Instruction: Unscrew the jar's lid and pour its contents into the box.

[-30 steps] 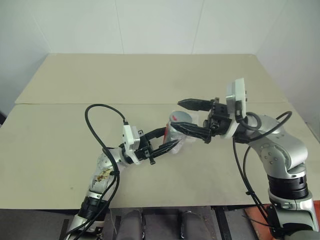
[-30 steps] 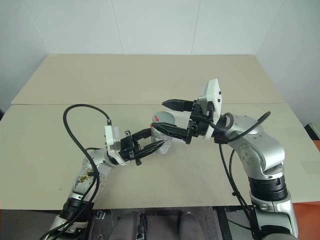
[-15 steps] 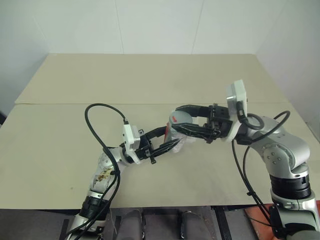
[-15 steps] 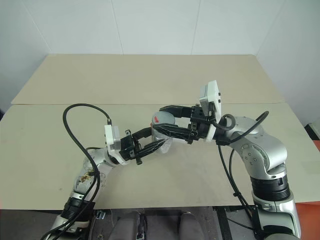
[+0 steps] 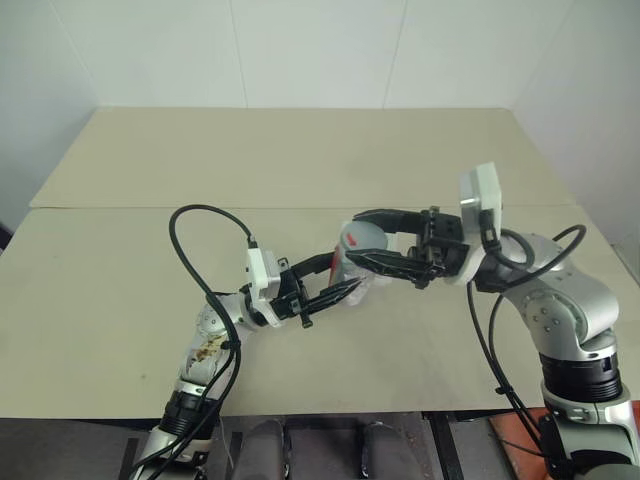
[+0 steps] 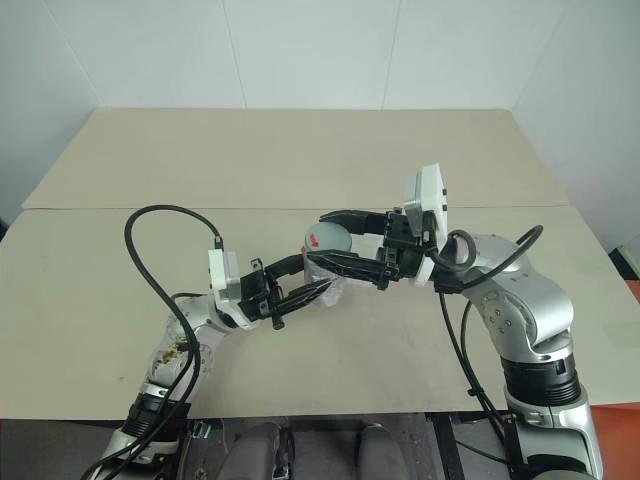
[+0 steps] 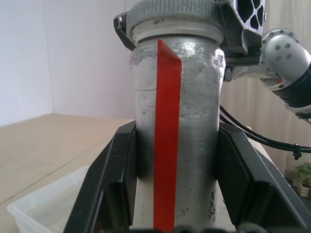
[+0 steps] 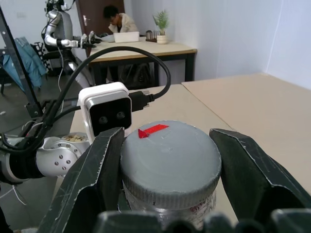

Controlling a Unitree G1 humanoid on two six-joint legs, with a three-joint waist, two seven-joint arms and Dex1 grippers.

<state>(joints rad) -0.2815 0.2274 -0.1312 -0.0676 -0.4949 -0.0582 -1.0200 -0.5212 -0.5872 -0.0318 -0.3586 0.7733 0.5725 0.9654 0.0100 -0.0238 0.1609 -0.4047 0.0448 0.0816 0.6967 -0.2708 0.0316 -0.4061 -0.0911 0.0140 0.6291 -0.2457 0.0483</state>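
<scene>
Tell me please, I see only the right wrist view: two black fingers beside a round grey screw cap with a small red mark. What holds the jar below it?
Observer: The left gripper is shut on the small silver cylindrical jar, one black finger on each side of it.
Operator: Is the jar standing on the table?
Observer: No, the head views show it held in the air above the beige table.
Operator: Where is the box for pouring?
Observer: In the left wrist view a shallow whitish clear plastic tray lies on the table, below and beside the jar.
</scene>
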